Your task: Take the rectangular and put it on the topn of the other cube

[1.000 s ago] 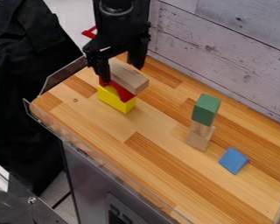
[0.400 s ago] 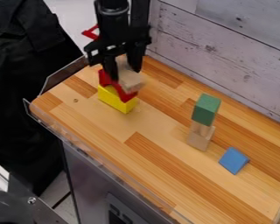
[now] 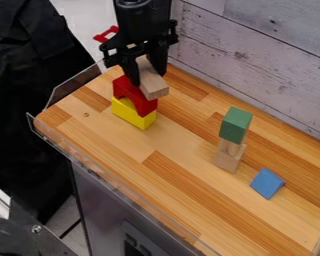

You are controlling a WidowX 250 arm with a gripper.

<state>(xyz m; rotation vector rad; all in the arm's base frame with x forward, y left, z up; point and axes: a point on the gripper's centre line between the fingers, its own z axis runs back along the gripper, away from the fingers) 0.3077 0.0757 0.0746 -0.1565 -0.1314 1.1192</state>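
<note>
Fingers of the black gripper point(image 3: 147, 75) stand only narrowly apart, closed on the pale rectangular wooden block point(image 3: 153, 86), one on either side of it. It hangs at a tilt, its near end sloping down past the fingertips. Right below them sits the red arch-shaped block point(image 3: 144, 104), and under that, touching it, the yellow block point(image 3: 132, 117). Whether the wooden block touches the red one, I cannot tell.

Well apart from the fingers, toward the lower right of the view, rises a slim stack: the green block point(image 3: 236, 121) on top, a narrow pale wooden piece point(image 3: 230, 146) in the middle, and a light wooden block point(image 3: 227, 161) as its foot. Farther from the fingers, just beside that stack, a blue wedge point(image 3: 267, 183) lies on the tabletop point(image 3: 183, 190). A small red piece point(image 3: 106, 34) shows beyond the fingers, to their upper left.

Beneath the fingers and the blocks runs the striped wood of the tabletop, with a clear rim point(image 3: 74, 81) to the fingers' left. Worn whitish planks point(image 3: 256, 55) make a wall behind and to the right of them; a grey metal front point(image 3: 99, 200) drops away below the near edge.
</note>
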